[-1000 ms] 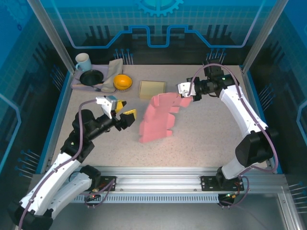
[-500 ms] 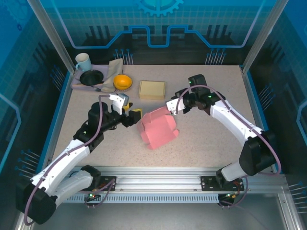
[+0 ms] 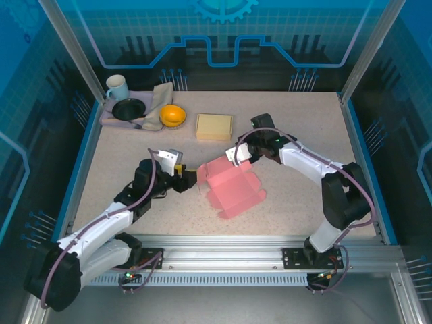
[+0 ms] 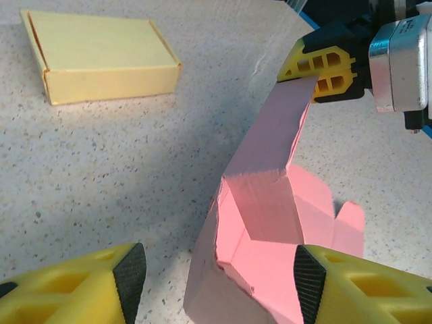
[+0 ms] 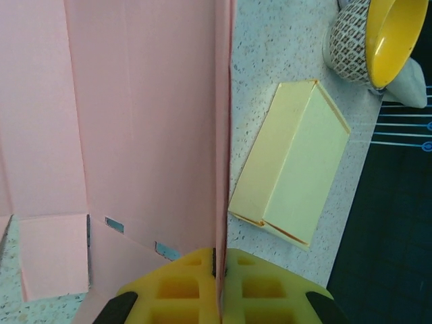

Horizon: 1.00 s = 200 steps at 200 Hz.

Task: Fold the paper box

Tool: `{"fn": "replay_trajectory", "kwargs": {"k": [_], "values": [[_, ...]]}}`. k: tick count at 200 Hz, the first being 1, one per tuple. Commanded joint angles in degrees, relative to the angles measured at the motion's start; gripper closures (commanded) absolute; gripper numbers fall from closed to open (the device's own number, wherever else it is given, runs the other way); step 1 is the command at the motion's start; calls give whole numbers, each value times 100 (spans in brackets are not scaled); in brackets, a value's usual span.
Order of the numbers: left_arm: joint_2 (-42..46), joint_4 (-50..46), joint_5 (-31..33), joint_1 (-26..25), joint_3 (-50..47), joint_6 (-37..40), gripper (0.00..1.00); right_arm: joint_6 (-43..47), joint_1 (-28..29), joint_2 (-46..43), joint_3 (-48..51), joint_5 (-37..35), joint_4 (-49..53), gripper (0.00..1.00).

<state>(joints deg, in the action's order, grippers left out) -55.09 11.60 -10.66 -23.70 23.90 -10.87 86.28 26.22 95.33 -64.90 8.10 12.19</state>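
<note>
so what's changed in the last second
The right gripper, shut on a flap of the pink paper box, came down and slightly to the left, bringing the box lower and nearer. The left gripper, open, advanced to the box's left wall. The yellow box and orange bowl stayed put.

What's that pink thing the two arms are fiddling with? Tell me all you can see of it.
The pink paper box is thin matte card, creased, with notched flaps, half-formed and open. It rests on the table, one panel lifted. The right fingers pinch that panel's edge; the open left fingers flank its lower end.
</note>
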Motion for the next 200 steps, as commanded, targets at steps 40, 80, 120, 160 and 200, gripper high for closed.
{"fn": "replay_trajectory", "kwargs": {"k": [40,80,120,160,200], "values": [[-90,260,133,-29,-276,-316,42,55,26,221,287,-179,-634,100],[119,180,184,-25,-633,-485,49,64,-17,166,408,-177,-863,100],[164,14,265,-23,-709,-433,49,366,37,52,1250,-360,-2702,100],[-177,84,172,-83,-573,-373,49,386,148,201,1839,-743,-4345,100],[-506,120,226,-333,-485,-258,50,170,200,149,2035,-851,-4849,100]]}}
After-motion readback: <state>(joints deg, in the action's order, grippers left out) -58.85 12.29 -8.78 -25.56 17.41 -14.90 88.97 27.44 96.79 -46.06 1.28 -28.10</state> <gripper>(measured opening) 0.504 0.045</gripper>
